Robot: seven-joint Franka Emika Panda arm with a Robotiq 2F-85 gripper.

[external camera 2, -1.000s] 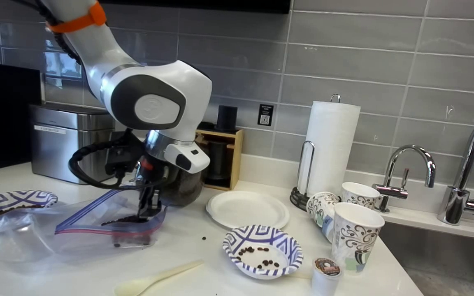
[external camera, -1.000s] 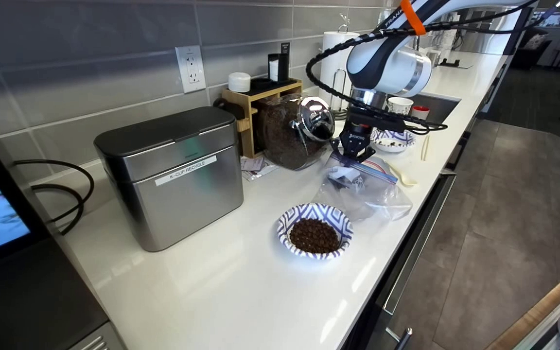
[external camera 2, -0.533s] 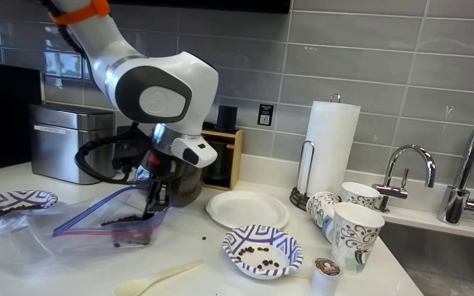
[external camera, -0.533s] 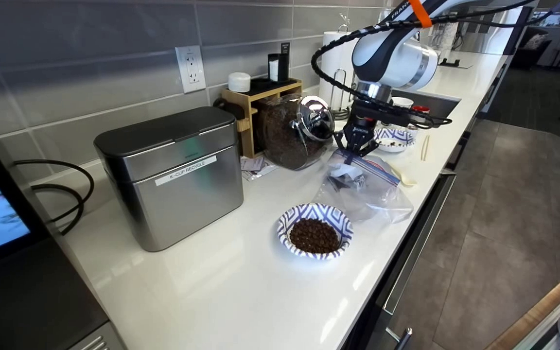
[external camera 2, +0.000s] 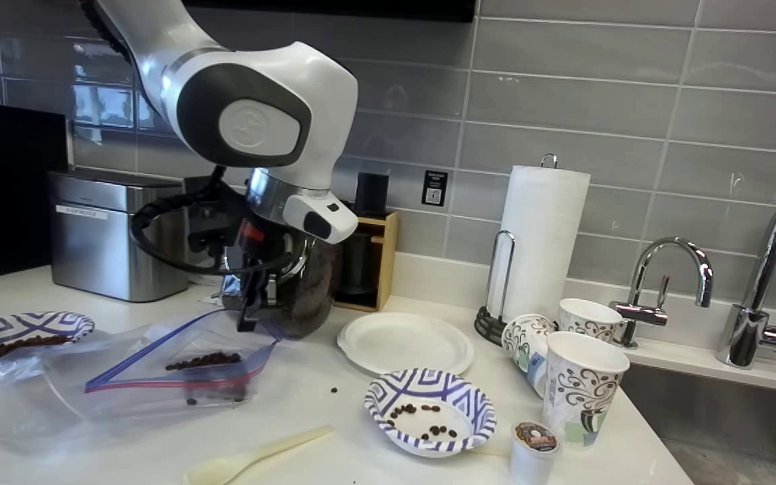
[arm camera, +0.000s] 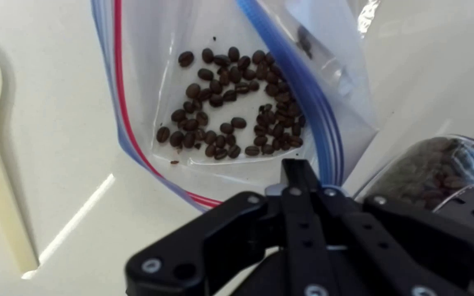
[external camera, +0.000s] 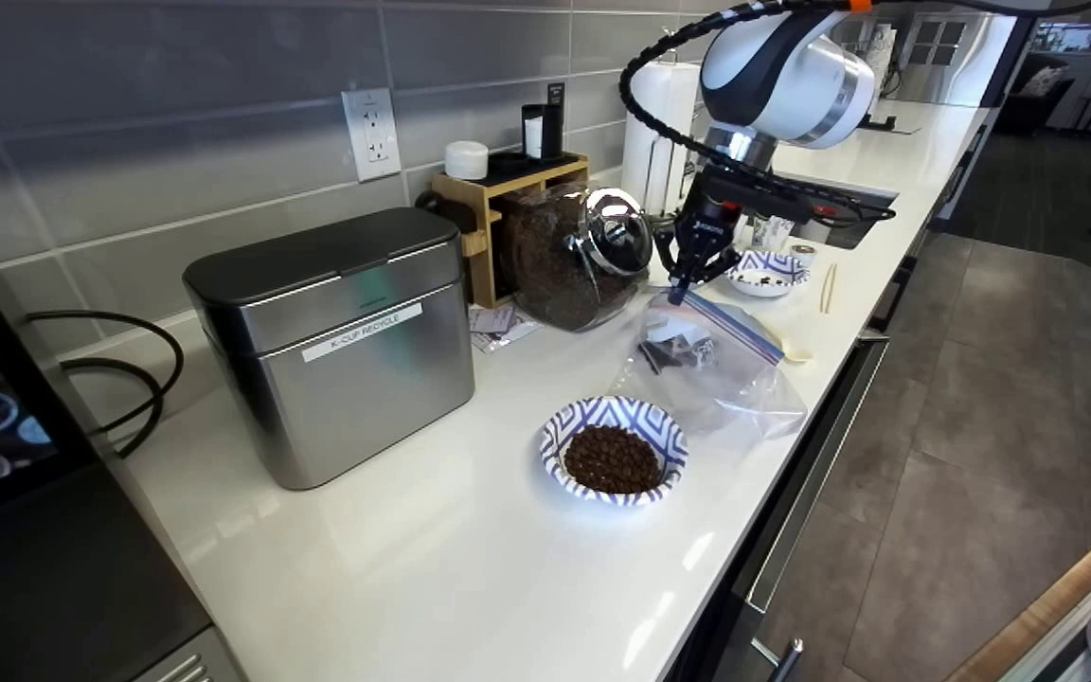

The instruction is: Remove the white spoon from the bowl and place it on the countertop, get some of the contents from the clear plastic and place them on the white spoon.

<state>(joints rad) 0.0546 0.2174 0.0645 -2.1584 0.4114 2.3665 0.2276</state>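
Spoon (external camera: 797,354) lies flat on the counter (external camera: 451,568). In an exterior view I have it near the front edge, handle partly behind the bag (external camera: 725,388). My gripper (external camera: 679,292) points down at the bag's mouth, farther from that edge than the spoon, the two apart. Bowl (external camera: 614,409) of beans (external camera: 614,461) just beside the bag.

In an exterior view the spoon is on the camera's side of both bag and gripper, apart from each. More beans (external camera 2: 205,362) in the bag, lower than the gripper's tips. One stray bean (external camera 2: 334,390) on the counter between handle end and plate (external camera 2: 405,342).

Wrist view: spoon at far left, cut off by the frame, well apart from the fingertips (arm camera: 296,170). These stand over the bag's open mouth, between red and blue zip edges, loose beans beyond them. Jaws drawn together; whether a bean is pinched between, I cannot tell. Jar (arm camera: 422,172) at right, partly hidden by the gripper.
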